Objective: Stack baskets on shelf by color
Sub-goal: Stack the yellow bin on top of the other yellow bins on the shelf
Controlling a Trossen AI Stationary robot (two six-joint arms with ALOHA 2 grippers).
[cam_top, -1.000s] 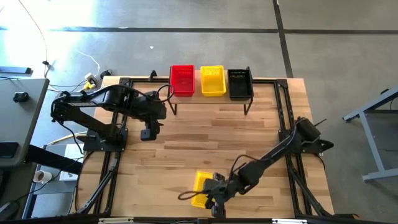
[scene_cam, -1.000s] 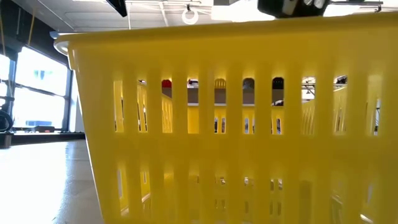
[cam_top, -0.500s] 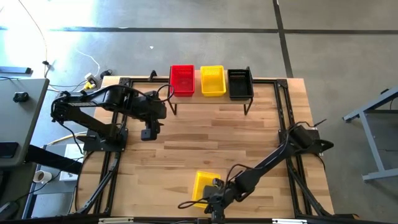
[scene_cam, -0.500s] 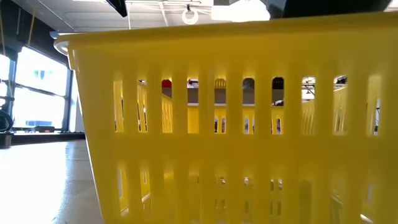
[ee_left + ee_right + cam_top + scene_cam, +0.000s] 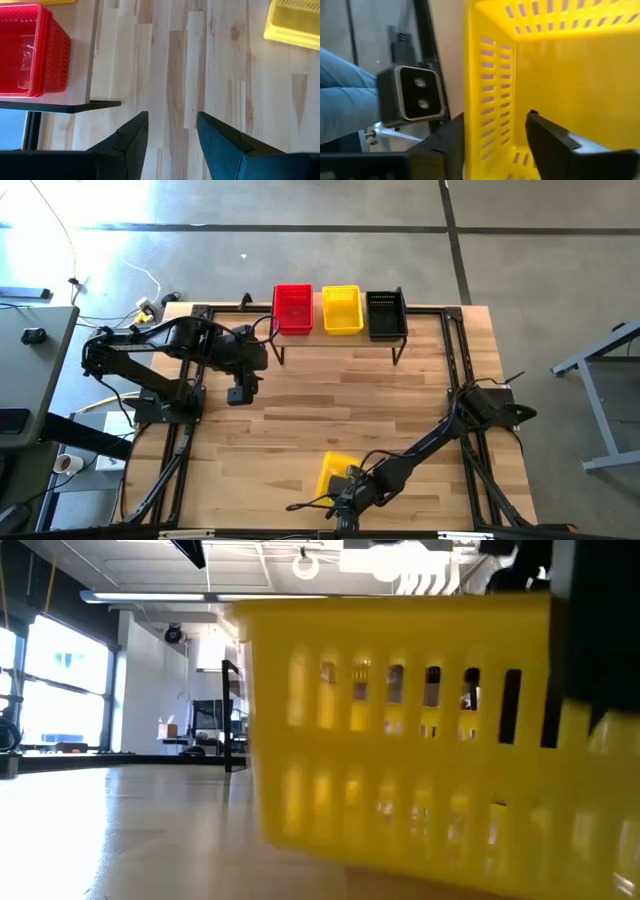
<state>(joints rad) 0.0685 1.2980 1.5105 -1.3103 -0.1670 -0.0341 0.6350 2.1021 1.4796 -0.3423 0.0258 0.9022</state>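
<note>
Pale wooden tabletop (image 5: 330, 415) with two dark arms and a low plank shelf (image 5: 340, 340) on thin black legs at its far edge.

At left, the left gripper (image 5: 238, 393) hangs over bare boards just before the shelf, fingers spread and holding nothing. On the shelf sit a red perforated plastic basket (image 5: 293, 308), a yellow one (image 5: 342, 309) and a black one (image 5: 386, 314), side by side. Near the front edge, the right gripper (image 5: 347, 492) straddles one wall of a loose yellow mesh basket (image 5: 337, 470), fingers (image 5: 547, 135) spread, one inside and one outside.
</note>
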